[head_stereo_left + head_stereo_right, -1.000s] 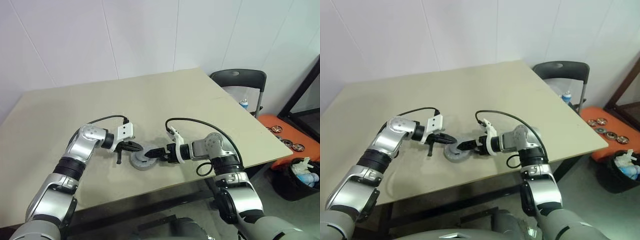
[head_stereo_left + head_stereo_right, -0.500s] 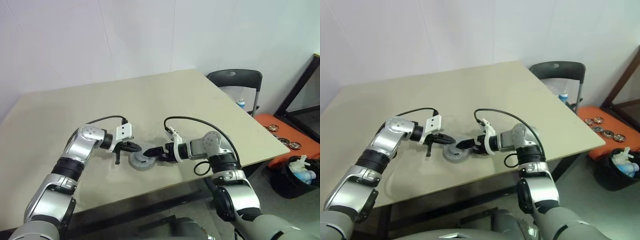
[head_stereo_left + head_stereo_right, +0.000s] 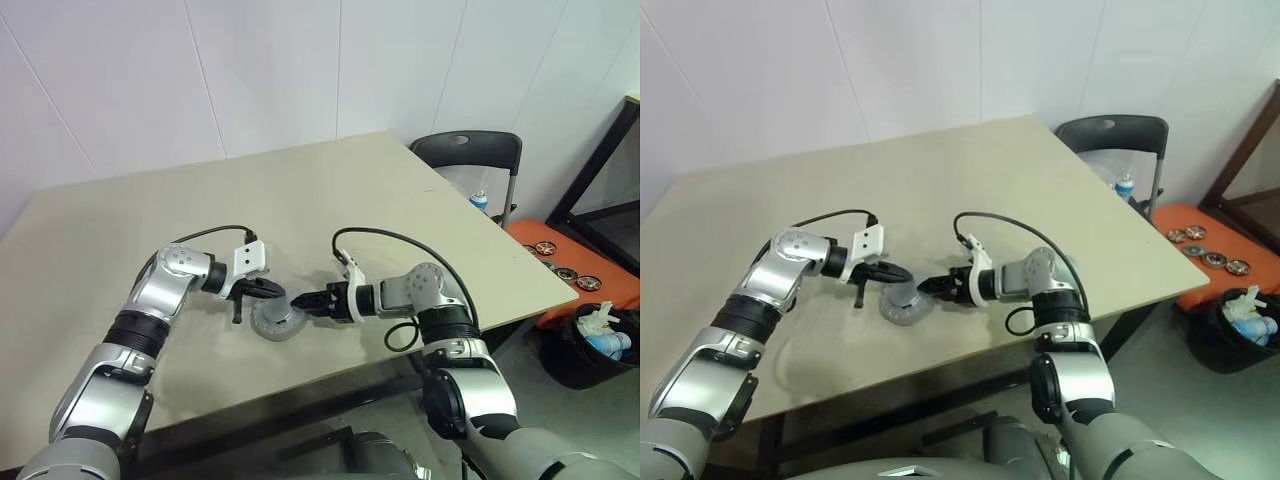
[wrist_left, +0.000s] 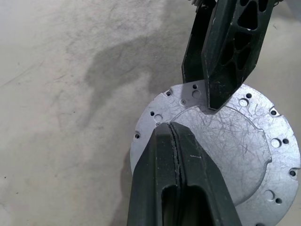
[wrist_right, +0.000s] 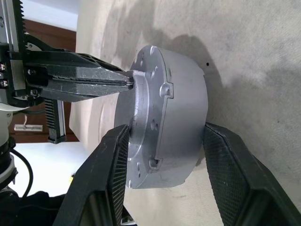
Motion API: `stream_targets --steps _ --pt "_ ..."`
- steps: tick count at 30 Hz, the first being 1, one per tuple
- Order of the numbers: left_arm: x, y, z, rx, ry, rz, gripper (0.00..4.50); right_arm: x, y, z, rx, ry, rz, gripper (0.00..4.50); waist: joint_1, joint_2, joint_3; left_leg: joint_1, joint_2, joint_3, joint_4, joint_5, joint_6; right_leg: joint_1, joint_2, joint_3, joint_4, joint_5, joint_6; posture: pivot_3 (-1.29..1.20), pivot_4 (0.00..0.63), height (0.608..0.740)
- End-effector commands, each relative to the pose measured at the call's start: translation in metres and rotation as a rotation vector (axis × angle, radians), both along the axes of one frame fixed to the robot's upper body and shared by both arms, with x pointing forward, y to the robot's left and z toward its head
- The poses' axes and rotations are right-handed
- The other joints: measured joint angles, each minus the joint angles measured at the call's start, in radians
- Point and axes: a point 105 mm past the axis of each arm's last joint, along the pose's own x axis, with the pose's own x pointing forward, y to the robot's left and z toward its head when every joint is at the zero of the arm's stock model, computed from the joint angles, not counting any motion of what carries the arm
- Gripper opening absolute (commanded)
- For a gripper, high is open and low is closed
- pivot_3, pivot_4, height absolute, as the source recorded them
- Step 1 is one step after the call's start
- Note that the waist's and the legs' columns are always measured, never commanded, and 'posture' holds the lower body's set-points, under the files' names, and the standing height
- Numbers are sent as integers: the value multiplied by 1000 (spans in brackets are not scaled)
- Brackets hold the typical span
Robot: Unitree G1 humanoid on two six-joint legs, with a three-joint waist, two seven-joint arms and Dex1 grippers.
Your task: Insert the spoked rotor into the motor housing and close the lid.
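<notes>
Both hands crowd the motor housing (image 3: 278, 322), well inside table (image 3: 400, 200) edges.

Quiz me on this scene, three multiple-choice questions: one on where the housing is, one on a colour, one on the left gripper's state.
1. Where is the housing?
A. On the floor
B. On the table, between the left gripper and the right gripper
C. On a shelf

2. What colour is the chair?
A. White
B. Yellow
C. Black

3. The left gripper is:
A. Shut
B. Wide open
C. Holding a cable

Answers:
1 B, it sits on the tabletop with a gripper at each side.
2 C, its seat and back are dark.
3 A, its fingers meet, tips on the lid.
</notes>
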Motion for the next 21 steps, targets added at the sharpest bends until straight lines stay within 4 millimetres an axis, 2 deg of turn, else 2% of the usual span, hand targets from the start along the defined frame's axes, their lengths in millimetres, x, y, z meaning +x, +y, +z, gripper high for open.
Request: stream_targets --steps 1,7,13,16,19,21 --pt "-20 6 -46 113 149 -1 0 -3 21 18 54 -49 66 2057 0 0 0 0 0 0 0 0 0 0 0 0 0 0 0 0 0 740" --pt "-19 8 -46 121 142 4 0 -5 23 15 45 -56 77 2056 0 1 0 0 0 0 0 0 -1 0 0 0 -1 0 0 0 0 740" --pt "-19 8 -47 120 139 6 0 -3 27 23 105 -53 66 2055 0 1 0 0 0 0 0 0 -1 0 0 0 -1 0 0 0 0 740" --pt "-19 7 -47 118 137 8 0 2 29 34 196 -52 38 2047 0 1 0 -1 0 0 0 0 -1 0 0 0 -1 0 0 0 0 740" --pt "-19 7 -48 117 134 11 0 6 32 52 316 -58 22 1865 2 0 1 -1 -1 0 0 0 -1 -1 0 1 -1 0 0 0 0 740" --pt "-20 6 -49 116 133 13 0 7 32 53 324 -59 10 1361 2 0 2 -4 -1 1 0 0 -1 -4 0 1 -1 1 -1 0 0 740"
